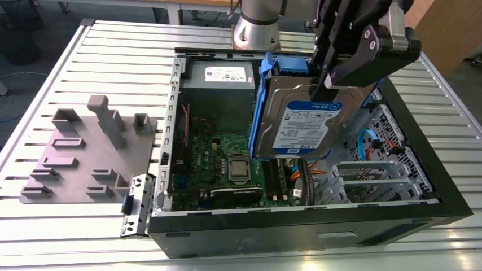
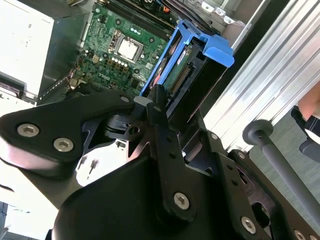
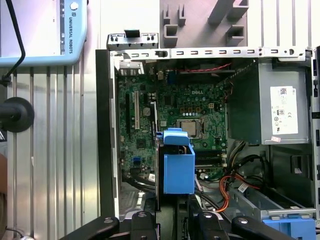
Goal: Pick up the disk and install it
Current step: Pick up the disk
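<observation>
The disk [image 1: 297, 121] is held over the computer case [image 1: 301, 231], not in yet.
Exterior view: the gripper [image 1: 325, 86] squeezes the disk. Second wrist view: fingers [image 2: 159, 112] pinch its blue frame [image 2: 210, 47]. First wrist view: it hangs above the green board [image 3: 145, 125]; I think fitting needs careful aim.

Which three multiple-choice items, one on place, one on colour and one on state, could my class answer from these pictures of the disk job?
1. Where is the disk? A. held up over the open computer case; B. seated in its bay; C. lying flat outside the case.
2. What colour is the disk's carrier frame? A. red; B. blue; C. yellow.
3. What state is the gripper in? A. open and empty; B. shut on the disk; C. shut on nothing.
Answers: 1 A, the exterior view shows it hanging above the motherboard. 2 B, blue edges show in both wrist views. 3 B, it clamps the disk's upper end.
</observation>
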{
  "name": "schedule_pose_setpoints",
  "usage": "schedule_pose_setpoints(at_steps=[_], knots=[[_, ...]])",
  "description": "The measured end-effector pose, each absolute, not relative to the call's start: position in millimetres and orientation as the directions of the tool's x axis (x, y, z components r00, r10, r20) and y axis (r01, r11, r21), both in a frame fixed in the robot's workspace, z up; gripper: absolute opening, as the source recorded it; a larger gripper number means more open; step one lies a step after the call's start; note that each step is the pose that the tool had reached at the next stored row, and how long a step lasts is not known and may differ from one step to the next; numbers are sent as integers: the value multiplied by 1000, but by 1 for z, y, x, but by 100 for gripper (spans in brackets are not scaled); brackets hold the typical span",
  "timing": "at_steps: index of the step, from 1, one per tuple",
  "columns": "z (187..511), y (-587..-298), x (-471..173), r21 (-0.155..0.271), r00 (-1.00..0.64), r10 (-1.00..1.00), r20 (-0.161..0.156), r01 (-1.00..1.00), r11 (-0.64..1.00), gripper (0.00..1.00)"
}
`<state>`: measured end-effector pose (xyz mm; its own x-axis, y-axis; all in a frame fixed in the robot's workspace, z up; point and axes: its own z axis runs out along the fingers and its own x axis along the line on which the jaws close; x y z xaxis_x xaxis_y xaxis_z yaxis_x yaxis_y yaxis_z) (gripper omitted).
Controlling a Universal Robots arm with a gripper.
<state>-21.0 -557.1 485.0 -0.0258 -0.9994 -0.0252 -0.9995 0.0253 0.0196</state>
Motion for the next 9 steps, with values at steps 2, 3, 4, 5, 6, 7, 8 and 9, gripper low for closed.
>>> schedule_pose_setpoints(at_steps=[2,3,4,5,6,7,8,9], knots=[[485,-559,-21,20,-26,-999,-25,-999,25,35],[485,-560,-21,20,-26,-999,-25,-999,25,35],[485,-562,-21,20,-26,-999,-25,-999,25,35],[485,-563,-21,20,-26,-999,-25,-999,25,35],[485,-563,-21,20,-26,-999,-24,-999,25,35],[485,-564,-21,20,-26,-999,-24,-999,25,35],[485,-564,-21,20,-26,-999,-24,-999,25,35],[485,-564,-21,20,-26,-999,-24,-999,25,35]])
